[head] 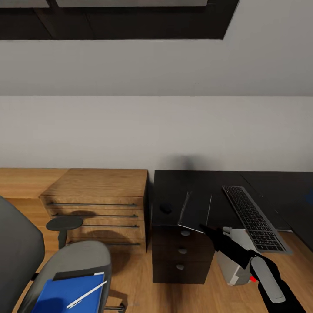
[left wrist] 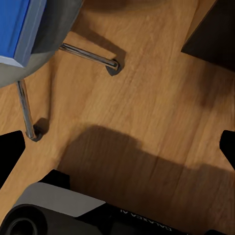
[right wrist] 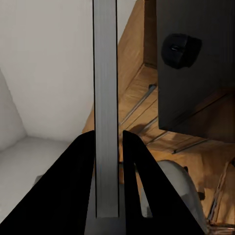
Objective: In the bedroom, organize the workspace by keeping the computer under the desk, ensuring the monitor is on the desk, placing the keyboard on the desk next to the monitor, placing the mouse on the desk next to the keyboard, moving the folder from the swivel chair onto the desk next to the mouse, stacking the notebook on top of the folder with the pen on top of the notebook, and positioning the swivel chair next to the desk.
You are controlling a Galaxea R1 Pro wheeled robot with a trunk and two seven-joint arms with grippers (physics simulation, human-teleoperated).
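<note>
My right gripper (head: 205, 228) is shut on the thin dark notebook (head: 195, 211), held tilted over the black desk (head: 174, 187) between the black mouse (head: 165, 208) and the silver keyboard (head: 254, 217). In the right wrist view the notebook (right wrist: 105, 73) runs edge-on between the fingers (right wrist: 81, 186), with the mouse (right wrist: 180, 49) beyond it. The grey computer (head: 228, 265) stands under the desk, partly behind my arm. The blue folder (head: 69, 293) lies on the swivel chair (head: 82, 258) with the pen (head: 87, 294) on it. My left gripper (left wrist: 117, 147) hangs open over the floor by the chair's chrome base (left wrist: 90, 55). The monitor is out of view.
A light wooden chest of drawers (head: 98, 204) stands against the wall left of the desk. Black drawers with silver knobs (head: 182, 252) sit under the desk's left end. A round dark pad on a post (head: 64, 224) stands in front of the chest. Wood floor (left wrist: 147, 112) lies between chair and desk.
</note>
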